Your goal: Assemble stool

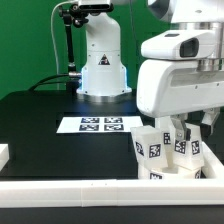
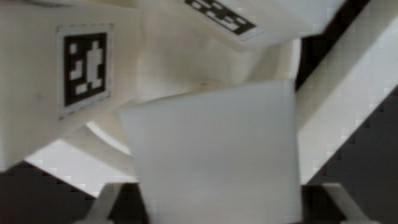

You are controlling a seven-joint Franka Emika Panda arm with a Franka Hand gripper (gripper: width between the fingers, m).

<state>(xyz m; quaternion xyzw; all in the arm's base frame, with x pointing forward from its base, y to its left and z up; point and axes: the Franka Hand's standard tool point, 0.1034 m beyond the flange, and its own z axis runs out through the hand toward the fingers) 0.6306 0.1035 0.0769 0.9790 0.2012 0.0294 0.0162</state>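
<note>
The white stool parts lie bunched at the exterior view's lower right, by the front rail. A tagged leg block stands upright there, with another tagged block beside it. My gripper reaches down among them. In the wrist view my gripper has a plain white leg block filling the space between its fingers, both jaws against its sides. A tagged white part lies just beyond it, and another tagged piece farther off. I cannot make out the round seat for sure.
The marker board lies flat mid-table in front of the arm's base. A long white rail edges the table's front. A small white block sits at the exterior view's left edge. The table top is black.
</note>
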